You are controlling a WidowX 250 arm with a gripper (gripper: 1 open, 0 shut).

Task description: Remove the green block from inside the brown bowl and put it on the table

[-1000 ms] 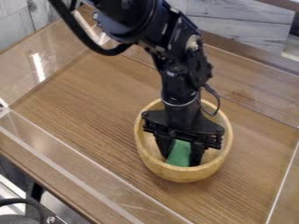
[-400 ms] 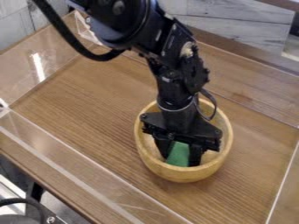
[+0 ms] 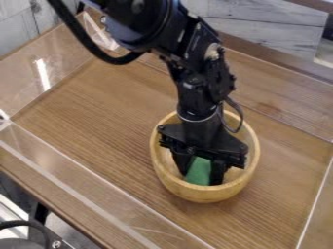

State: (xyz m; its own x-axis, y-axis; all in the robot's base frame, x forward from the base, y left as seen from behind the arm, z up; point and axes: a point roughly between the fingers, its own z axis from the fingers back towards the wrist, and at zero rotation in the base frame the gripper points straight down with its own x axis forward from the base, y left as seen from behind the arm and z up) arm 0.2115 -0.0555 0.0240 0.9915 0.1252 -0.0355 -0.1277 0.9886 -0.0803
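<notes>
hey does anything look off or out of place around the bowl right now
Nothing stands out as odd. The brown bowl sits flat on the table, with the green block inside it and the gripper reaching in. No spill or damage shows.

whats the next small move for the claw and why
Probably open the claw gently to release the block: it already reaches down into the brown wooden bowl, with its fingers around the green block, and the block has to stay in the bowl. Whether the fingers still grip it is hard to tell from this view.
</notes>
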